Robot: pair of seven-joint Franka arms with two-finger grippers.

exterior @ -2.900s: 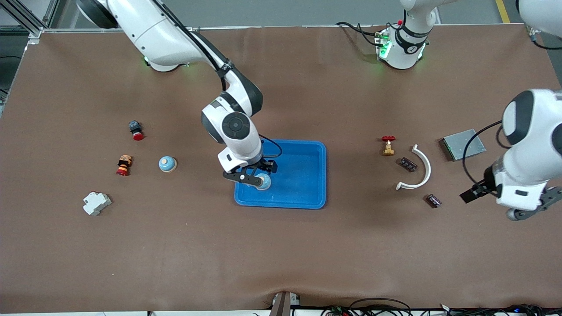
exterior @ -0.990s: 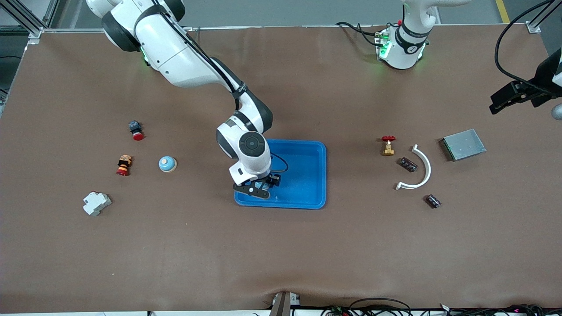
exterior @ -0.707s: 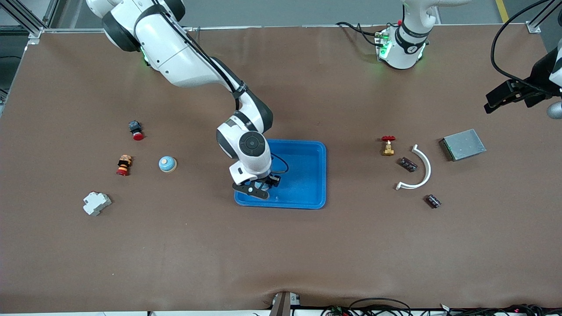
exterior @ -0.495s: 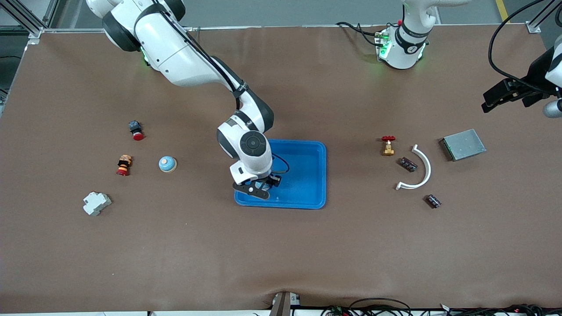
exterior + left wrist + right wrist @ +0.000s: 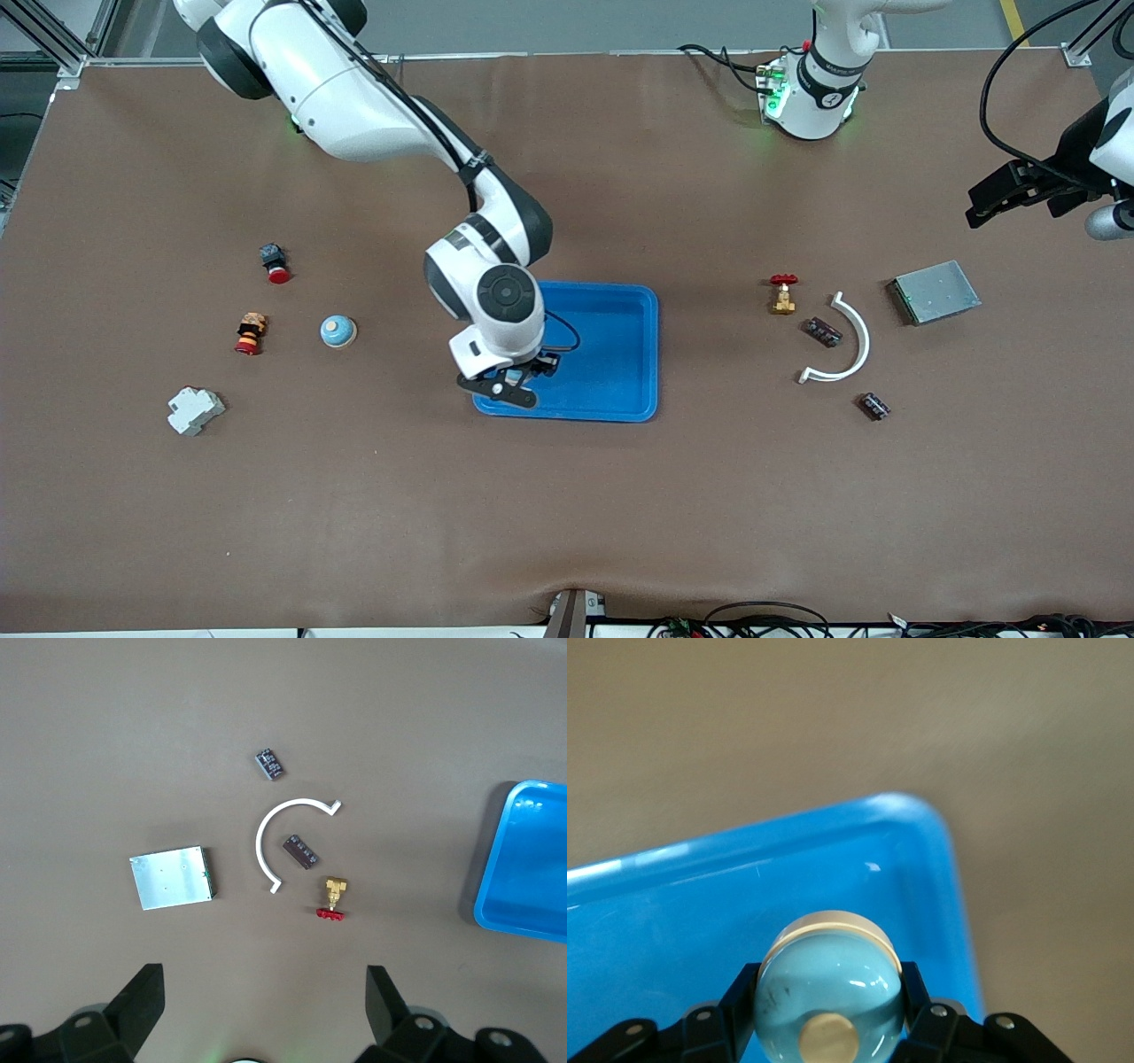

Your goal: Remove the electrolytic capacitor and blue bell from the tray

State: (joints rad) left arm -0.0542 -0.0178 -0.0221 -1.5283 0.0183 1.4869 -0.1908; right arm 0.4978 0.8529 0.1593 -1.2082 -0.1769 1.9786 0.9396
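Observation:
My right gripper [image 5: 509, 383] is shut on a light blue bell [image 5: 828, 979] with a cream button. It holds the bell low over the corner of the blue tray [image 5: 611, 354] that is nearest the front camera and the right arm's end. A second blue bell [image 5: 337, 331] sits on the table toward the right arm's end. Two dark capacitors [image 5: 822, 331] [image 5: 873, 406] lie toward the left arm's end and also show in the left wrist view [image 5: 300, 851] [image 5: 270, 763]. My left gripper [image 5: 261, 1010] is open and empty, high above the table's edge [image 5: 1032, 190].
A white arc [image 5: 846, 341], a brass valve with a red handle [image 5: 783, 294] and a grey metal plate [image 5: 935, 291] lie by the capacitors. A red-capped button [image 5: 275, 262], a striped part [image 5: 250, 332] and a white breaker [image 5: 195, 410] lie toward the right arm's end.
My right gripper has shifted slightly toward the front camera and closed on the bell. My left arm rose from near the capacitors and now holds still.

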